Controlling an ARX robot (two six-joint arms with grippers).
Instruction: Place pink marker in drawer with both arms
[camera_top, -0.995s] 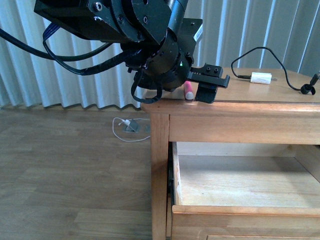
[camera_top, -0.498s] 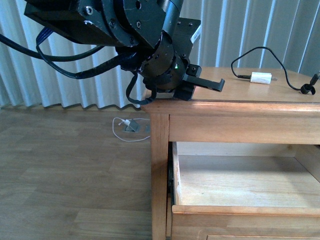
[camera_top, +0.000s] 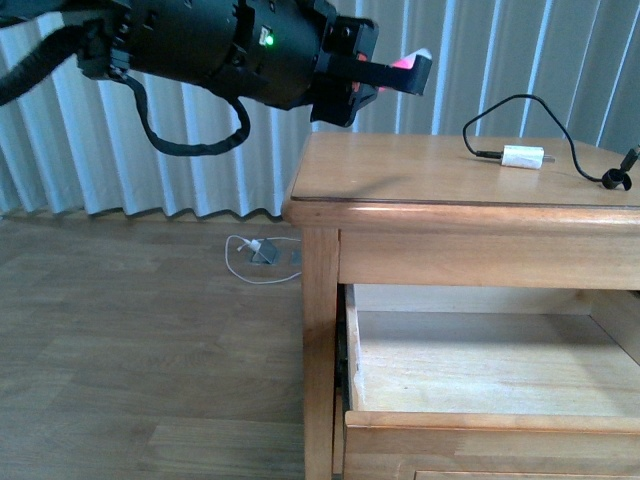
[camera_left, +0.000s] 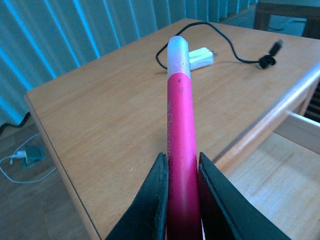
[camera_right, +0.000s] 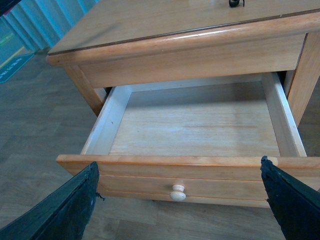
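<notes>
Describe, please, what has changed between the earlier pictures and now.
The black left gripper closed on the short bright pink marker and lifted it up off the honey-coloured wooden tabletop. Unchanged: the light wooden drawer stays open and empty, and the white charger block with black cable lies on top.

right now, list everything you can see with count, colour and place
marker: 1, pink with white cap, above the table
drawer: 1, honey front, pale inside, open under the tabletop
knob: 1, pale wood, drawer front
table: 1, honey wood
charger: 1, white with black cable, on the table
plug: 1, grey with white cable, on the floor
blinds: pale, vertical, behind
left gripper: black, shut on the marker
right gripper: black, open, before the drawer
</notes>
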